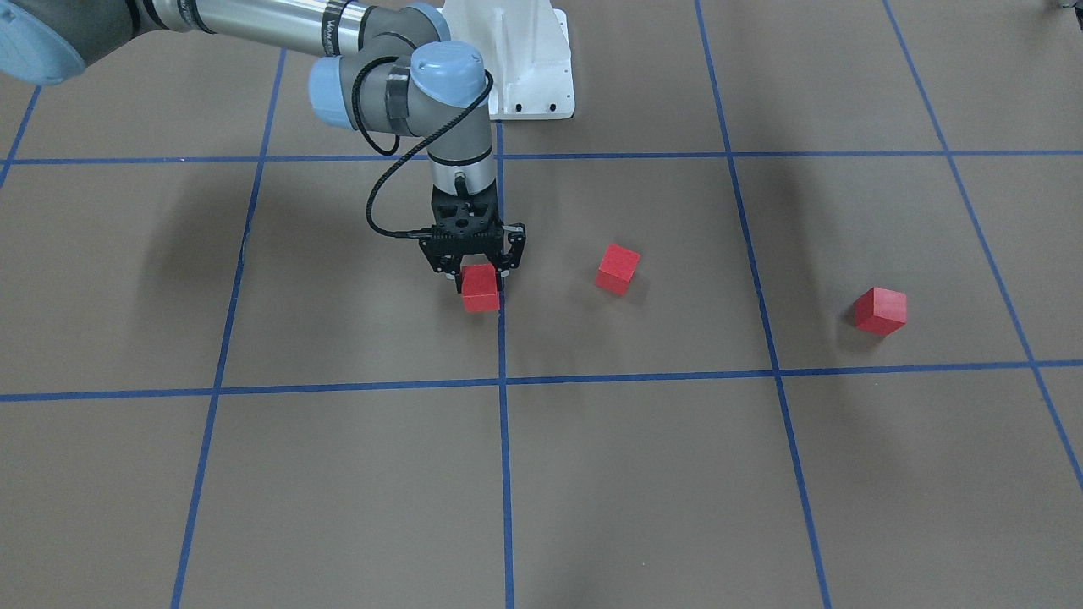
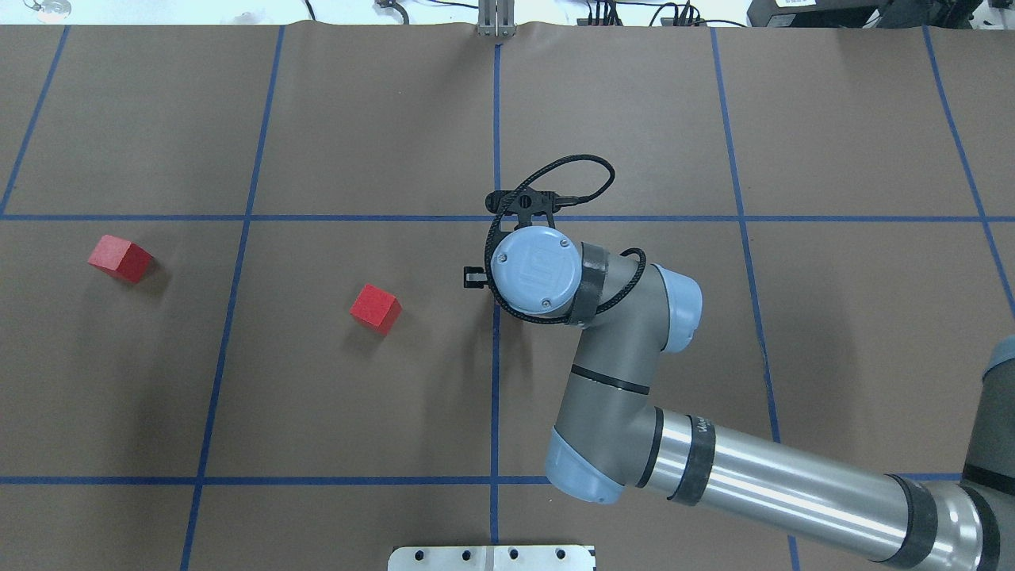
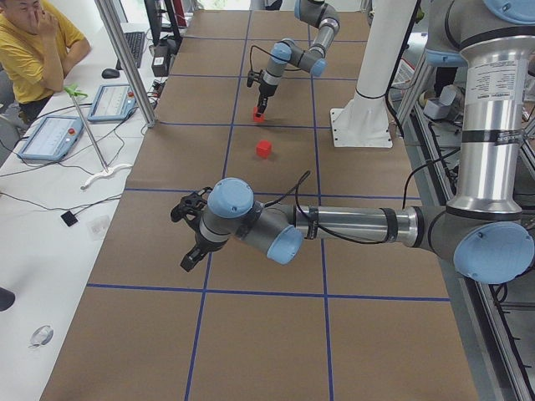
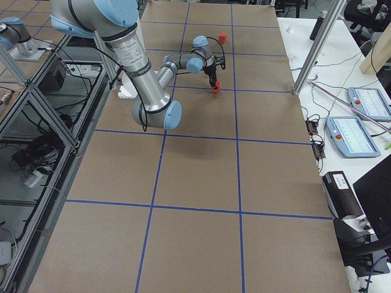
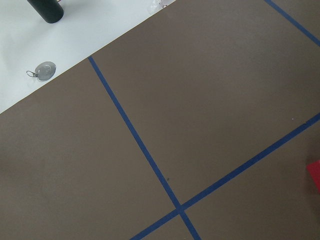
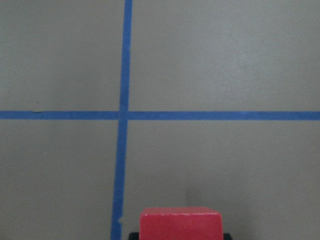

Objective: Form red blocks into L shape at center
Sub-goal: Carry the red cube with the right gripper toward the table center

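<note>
Right claw clamped on a red block at the center, just beside the blue tape line.
A second red block and a third red block sit apart on my brown, blue-gridded desk; I cannot tell whether my left claw is open.

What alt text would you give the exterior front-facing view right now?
The right end effector grips one red block just beside the central blue tape line. A second red block sits loose to the view's right, and a third red block lies farther right, in the next grid square.
</note>
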Controlling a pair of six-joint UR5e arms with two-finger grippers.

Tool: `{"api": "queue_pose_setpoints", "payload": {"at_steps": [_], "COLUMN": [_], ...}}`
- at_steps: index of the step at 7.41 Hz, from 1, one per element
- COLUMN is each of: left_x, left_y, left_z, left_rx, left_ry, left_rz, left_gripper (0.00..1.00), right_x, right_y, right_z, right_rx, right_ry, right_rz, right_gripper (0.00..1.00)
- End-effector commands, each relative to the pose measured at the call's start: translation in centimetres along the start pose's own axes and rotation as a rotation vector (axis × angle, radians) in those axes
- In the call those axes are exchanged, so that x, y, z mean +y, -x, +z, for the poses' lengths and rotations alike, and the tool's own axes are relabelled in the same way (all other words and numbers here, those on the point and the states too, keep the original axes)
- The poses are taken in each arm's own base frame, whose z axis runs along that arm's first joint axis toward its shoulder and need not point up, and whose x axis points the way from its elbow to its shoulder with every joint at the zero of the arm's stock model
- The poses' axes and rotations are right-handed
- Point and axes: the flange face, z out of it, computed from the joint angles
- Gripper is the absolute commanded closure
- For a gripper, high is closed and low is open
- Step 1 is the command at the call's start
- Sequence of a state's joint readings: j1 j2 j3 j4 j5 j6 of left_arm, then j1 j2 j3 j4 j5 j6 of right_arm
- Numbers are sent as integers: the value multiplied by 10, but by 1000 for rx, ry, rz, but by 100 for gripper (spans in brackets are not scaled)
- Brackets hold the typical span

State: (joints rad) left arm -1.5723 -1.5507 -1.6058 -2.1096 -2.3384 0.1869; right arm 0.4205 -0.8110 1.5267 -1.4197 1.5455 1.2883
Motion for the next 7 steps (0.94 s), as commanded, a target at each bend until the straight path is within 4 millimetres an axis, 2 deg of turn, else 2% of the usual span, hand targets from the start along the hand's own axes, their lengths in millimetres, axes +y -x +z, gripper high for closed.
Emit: {"api": "queue_pose_setpoints", "payload": {"at_steps": [1,2,5,7], "left_x": [2,2,4,5], "left_y": [1,1,2,3], "left_z": [1,1,3,4], "left_rx": [1,1,2,2], "left_ry": [2,1,3,4], "left_rz": [-2,-1,-3,-4], "left_gripper": [0,0,0,0], "right_x": [7,7,14,24], "right_y": [18,18,21,24], "right_z": [1,-4,-5,-2], "right_rx": [16,46,53,53], "right_ry": [6,15,25,35], "right_rz": [-2,-3,-11,-20], "right_gripper": [100,100,100,88]}}
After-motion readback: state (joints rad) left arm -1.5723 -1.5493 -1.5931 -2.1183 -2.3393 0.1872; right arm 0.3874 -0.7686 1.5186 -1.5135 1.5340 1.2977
